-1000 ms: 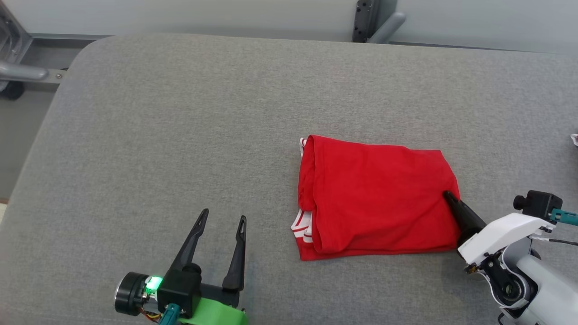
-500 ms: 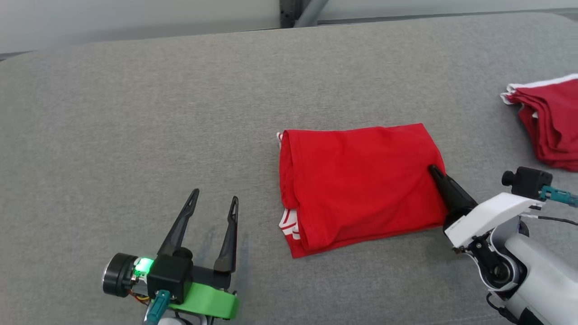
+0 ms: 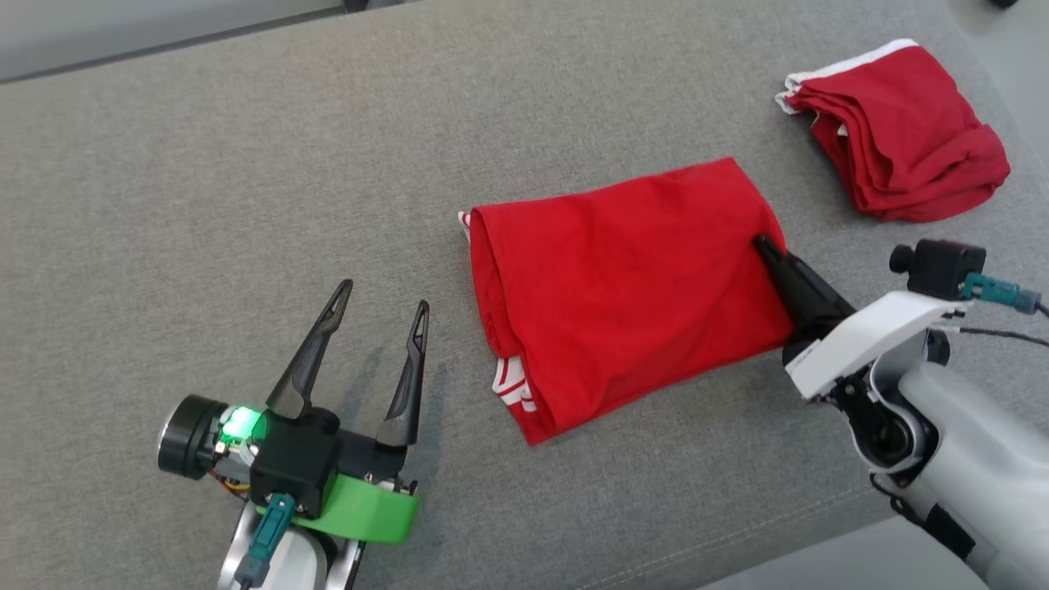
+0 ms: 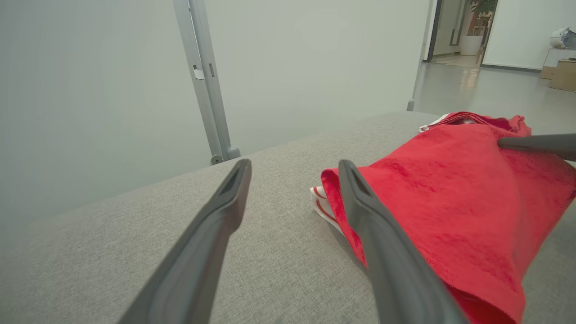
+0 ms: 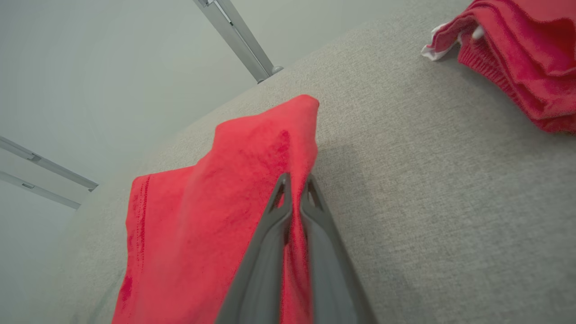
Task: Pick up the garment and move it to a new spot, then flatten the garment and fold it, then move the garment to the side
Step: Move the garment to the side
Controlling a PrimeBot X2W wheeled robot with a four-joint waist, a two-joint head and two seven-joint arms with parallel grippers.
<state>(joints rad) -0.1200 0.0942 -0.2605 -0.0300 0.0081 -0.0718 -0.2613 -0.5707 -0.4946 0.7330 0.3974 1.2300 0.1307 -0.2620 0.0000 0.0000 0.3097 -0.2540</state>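
I see the grey padded surface [image 3: 205,164] stretching across the head view. The red garment [image 3: 623,279] lies folded on it, right of centre. It forms a rough rectangle whose long axis runs left to right, tilted so that its right end sits farther from me. A white-striped hem [image 3: 512,387] peeks out at its near-left corner. A second folded red pile [image 3: 901,123] lies apart, farther back on the right. My right end effector [image 3: 764,243] is pinched closed on the garment's right edge, with fabric caught between its fingers. My left end effector [image 3: 383,295] is spread wide and empty, left of the garment and clear of it.
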